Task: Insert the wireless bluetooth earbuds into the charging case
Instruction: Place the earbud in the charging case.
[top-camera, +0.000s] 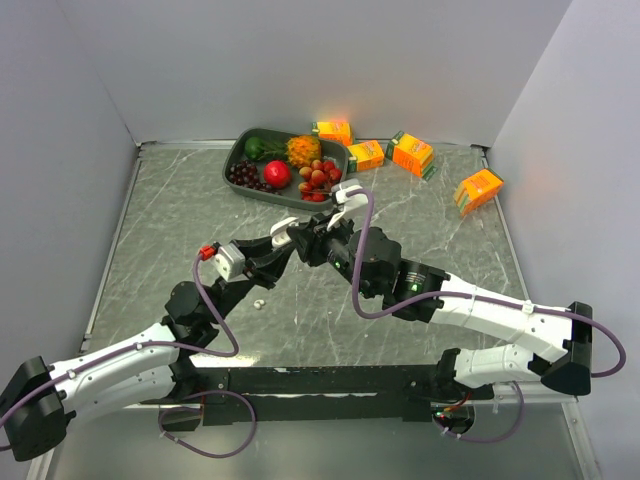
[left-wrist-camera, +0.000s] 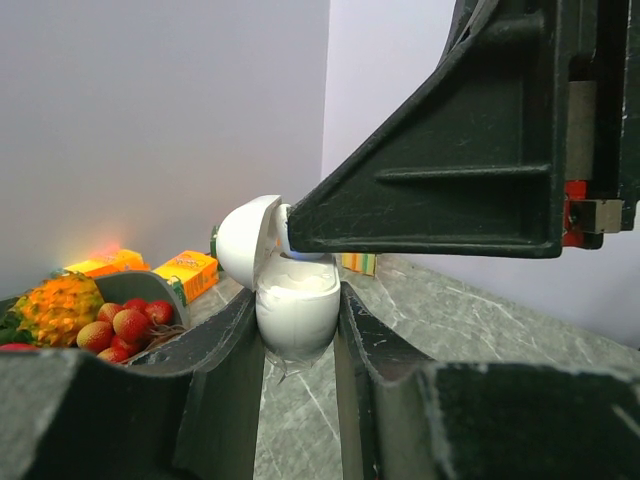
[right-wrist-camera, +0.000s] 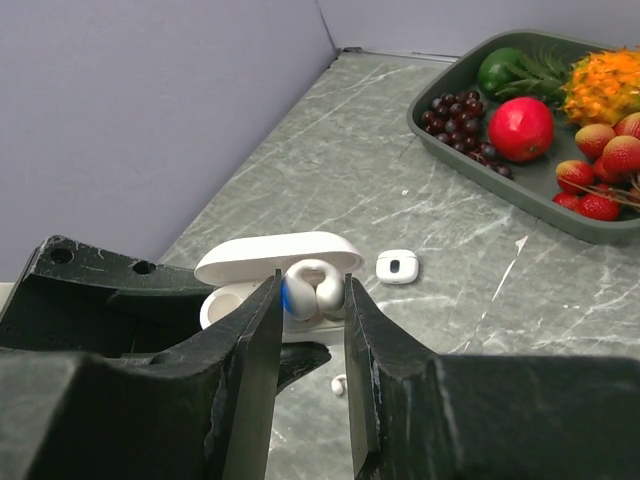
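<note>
My left gripper (left-wrist-camera: 297, 300) is shut on the lower half of a white charging case (left-wrist-camera: 295, 320), held well above the table with its lid (left-wrist-camera: 243, 240) swung open. My right gripper (right-wrist-camera: 312, 285) is shut on a white earbud (right-wrist-camera: 318, 292) with a blue end, right over the open case (right-wrist-camera: 275, 258). From above, both grippers meet at the table's middle, the left gripper (top-camera: 278, 243) beside the right gripper (top-camera: 305, 238). A loose earbud (top-camera: 258, 303) lies on the table below them, another earbud (right-wrist-camera: 338, 383) showing between the right fingers. A second small white case (right-wrist-camera: 397, 266) lies shut nearby.
A dark tray (top-camera: 238, 158) of fruit stands at the back centre. Several orange cartons (top-camera: 412, 153) lie to its right, one carton (top-camera: 478, 190) near the right wall. Grey walls close off the left, back and right sides.
</note>
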